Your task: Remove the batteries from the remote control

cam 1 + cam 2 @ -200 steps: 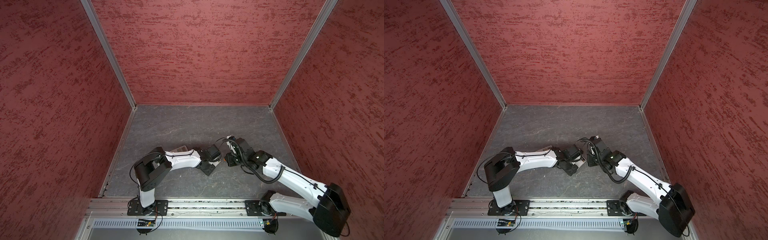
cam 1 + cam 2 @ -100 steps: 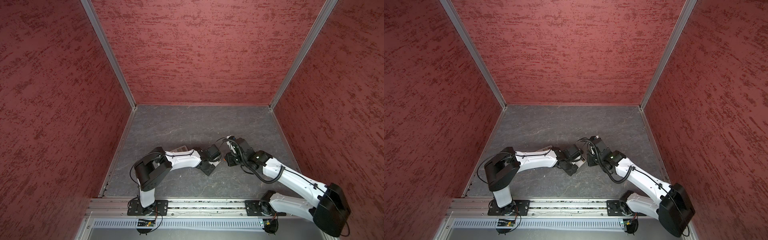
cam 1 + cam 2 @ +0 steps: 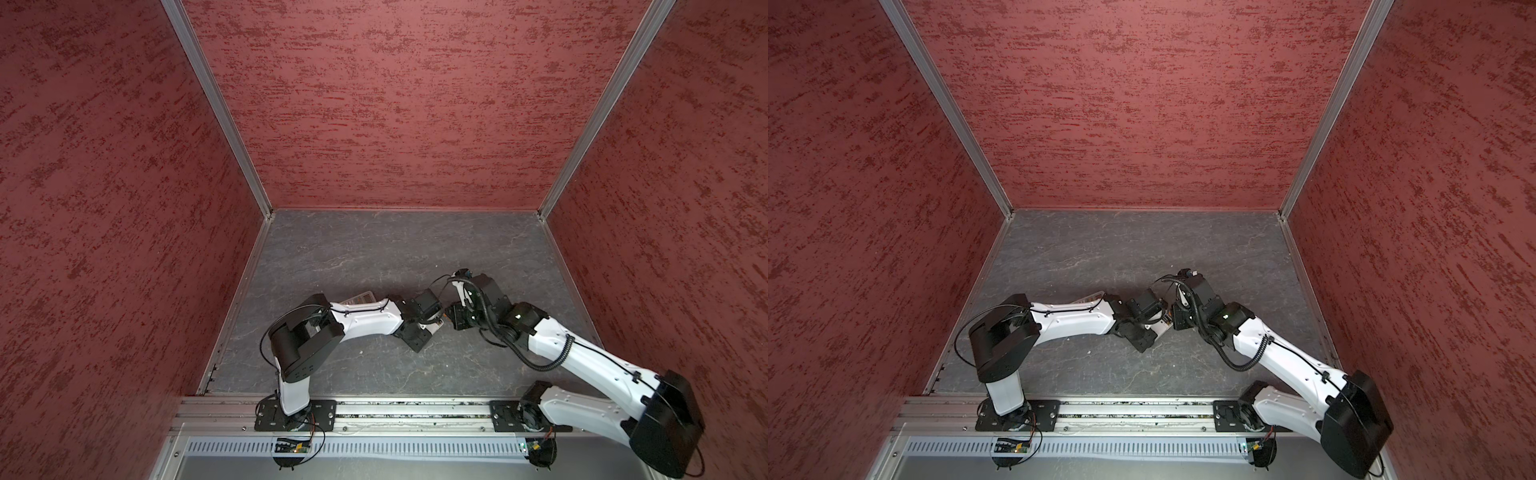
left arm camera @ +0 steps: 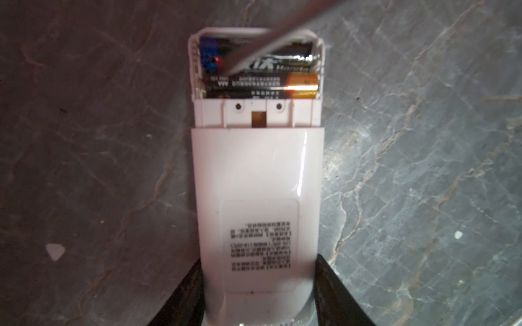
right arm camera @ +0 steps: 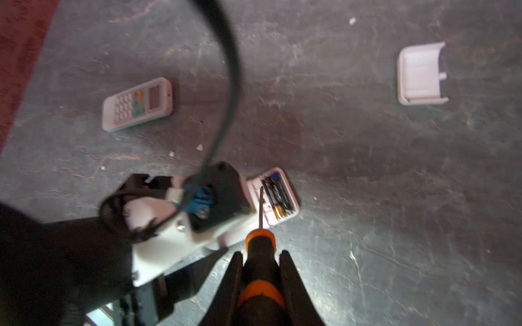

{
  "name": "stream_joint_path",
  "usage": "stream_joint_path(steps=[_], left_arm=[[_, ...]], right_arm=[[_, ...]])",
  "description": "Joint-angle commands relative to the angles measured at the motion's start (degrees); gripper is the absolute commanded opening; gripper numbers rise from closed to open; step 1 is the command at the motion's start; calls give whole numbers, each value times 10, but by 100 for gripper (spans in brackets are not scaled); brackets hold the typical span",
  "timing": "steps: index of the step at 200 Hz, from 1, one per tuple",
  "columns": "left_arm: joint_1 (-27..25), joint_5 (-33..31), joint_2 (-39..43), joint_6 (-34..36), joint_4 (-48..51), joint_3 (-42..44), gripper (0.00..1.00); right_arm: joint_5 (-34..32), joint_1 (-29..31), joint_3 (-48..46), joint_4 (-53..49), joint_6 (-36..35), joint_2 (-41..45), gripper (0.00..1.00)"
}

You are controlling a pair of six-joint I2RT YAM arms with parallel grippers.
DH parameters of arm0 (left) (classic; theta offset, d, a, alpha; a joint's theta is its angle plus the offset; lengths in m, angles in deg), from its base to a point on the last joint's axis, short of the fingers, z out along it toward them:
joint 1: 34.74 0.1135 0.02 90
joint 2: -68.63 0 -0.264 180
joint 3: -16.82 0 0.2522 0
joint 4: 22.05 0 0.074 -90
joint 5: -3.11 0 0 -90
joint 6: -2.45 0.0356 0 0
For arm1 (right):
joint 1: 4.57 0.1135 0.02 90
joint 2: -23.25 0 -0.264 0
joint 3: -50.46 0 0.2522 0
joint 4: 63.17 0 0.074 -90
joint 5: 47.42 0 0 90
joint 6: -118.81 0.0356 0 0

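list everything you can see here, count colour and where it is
open remote: one, white, back facing up, battery bay uncovered, gripped at its sides
batteries: two, dark, one with a gold end and one with a blue end, side by side in that bay
screwdriver: one, orange and black handle, metal shaft, tip at the batteries
second remote: one, pale grey, buttons up on the table, apart from the rest
battery cover: one, white, loose on the table, away from both remotes
table: one, grey marbled
walls: three, red
left gripper: one, black fingers, shut on the open remote
right gripper: one, black fingers, shut on the screwdriver
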Motion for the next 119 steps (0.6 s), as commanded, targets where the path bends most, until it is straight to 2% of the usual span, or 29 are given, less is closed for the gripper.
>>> stream_joint_path(steps=[1,23,75,119], left_arm=[[-14,78,-50,4,21,32,35],[-13,74,-49,3,23,31,35],[-2,62,-31,4,33,38,35],[8,54,-21,3,34,44,36]], right_arm=[[21,2,18,63,10,15,0],[20,2,21,45,7,12,0],[-15,2,45,-84,-5,-10,0],[-37,3,74,-150,-10,-28,0]])
